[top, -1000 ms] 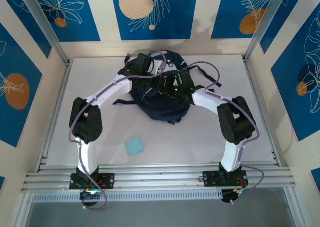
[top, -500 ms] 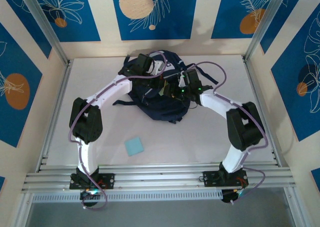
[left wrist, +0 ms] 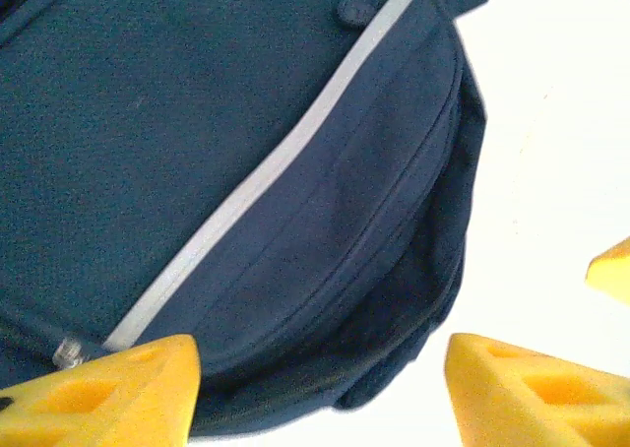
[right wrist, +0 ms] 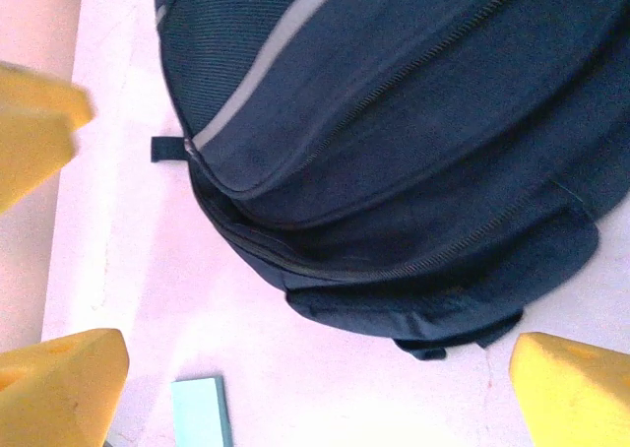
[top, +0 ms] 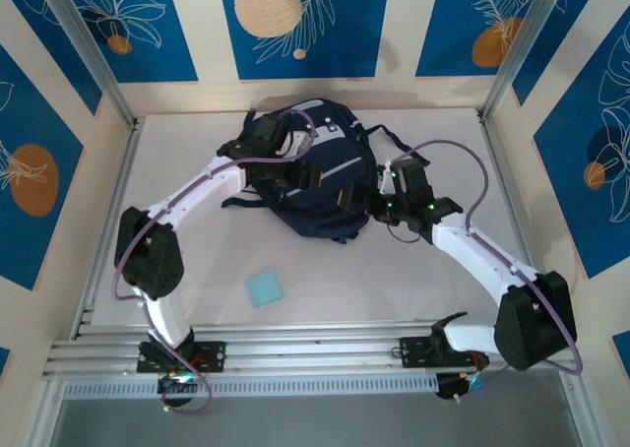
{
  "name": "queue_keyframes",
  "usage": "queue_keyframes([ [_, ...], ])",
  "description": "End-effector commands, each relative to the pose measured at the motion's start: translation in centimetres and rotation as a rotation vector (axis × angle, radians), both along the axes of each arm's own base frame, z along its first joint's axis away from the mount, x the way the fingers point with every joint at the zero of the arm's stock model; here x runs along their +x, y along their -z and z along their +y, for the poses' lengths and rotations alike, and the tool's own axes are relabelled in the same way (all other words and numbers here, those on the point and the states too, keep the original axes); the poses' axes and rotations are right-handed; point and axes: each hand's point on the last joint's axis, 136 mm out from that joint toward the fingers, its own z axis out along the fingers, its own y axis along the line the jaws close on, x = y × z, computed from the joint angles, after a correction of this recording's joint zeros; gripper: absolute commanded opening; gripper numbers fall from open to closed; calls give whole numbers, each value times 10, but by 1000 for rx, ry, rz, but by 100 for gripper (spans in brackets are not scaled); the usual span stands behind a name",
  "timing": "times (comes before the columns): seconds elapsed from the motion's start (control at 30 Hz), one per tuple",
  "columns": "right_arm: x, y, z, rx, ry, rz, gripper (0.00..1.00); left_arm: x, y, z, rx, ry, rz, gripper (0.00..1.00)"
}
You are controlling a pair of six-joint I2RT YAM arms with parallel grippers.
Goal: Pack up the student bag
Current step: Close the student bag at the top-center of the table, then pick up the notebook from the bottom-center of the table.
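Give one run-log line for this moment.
left gripper open | right gripper open | student bag flat on table | light blue square on table, unpacked

student bag (top: 317, 183) dark navy, light grey diagonal stripe; desk (top: 192, 161) white; square pad (top: 264, 289) pale teal; walls (top: 340, 38) blue, white leaf outlines, orange discs.

The right gripper (right wrist: 317, 344) has drawn back off the student bag (top: 330, 211) to its right edge, fingers spread wide, its elbow swung out low to the right. The left gripper (left wrist: 320, 353) has shifted only a little over the bag's middle and parted its fingers
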Motion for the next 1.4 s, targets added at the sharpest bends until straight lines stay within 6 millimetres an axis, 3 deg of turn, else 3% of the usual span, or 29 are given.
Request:
queue_keyframes([
  [0.0, -8, 3, -8, 10, 41, 2, 99, -30, 15, 37, 99, -78, 79, 74],
  [0.03, -11, 5, -8, 14, 42, 4, 99, -40, 23, 44, 119, -92, 107, 82],
  [0.3, -28, 32, 4, 19, 24, 73, 99, -118, 82, 109, 272, -225, 289, 87],
  [0.53, -31, 47, 18, -22, -8, 110, 99, -163, 112, 123, 202, -391, 409, 89],
  [0.9, -33, 47, 28, -61, -40, 98, 99, -186, 147, 114, 148, -516, 495, 90],
  [1.17, -37, 49, 22, -83, -22, 99, 100, -197, 165, 101, 241, -482, 496, 91],
  [1.37, -41, 49, 13, -107, -2, 89, 100, -201, 180, 116, 355, -483, 471, 90],
])
